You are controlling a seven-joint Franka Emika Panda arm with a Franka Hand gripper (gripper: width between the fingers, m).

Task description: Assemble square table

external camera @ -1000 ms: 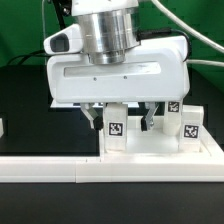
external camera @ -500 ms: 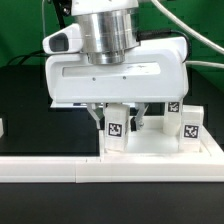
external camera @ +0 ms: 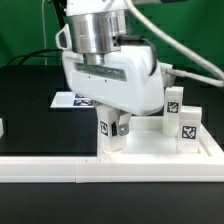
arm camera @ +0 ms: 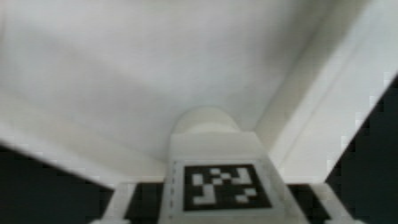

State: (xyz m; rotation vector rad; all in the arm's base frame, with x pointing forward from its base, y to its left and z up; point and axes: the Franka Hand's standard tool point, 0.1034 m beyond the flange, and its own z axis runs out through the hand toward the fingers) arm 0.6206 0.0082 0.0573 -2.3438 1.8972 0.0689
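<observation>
Black table (external camera: 25, 95); on it square table top (external camera: 150, 145), marker board (external camera: 68, 99), white border rail (external camera: 40, 168)

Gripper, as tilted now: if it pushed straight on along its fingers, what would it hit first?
The tagged leg block already sits between the gripper fingers; beyond it lies the white tabletop, likely the first contact. Depth is hard to judge.

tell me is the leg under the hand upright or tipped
Upright. In the exterior view the leg stands straight under the tilted hand, like the upright legs at the exterior view's right.
</observation>
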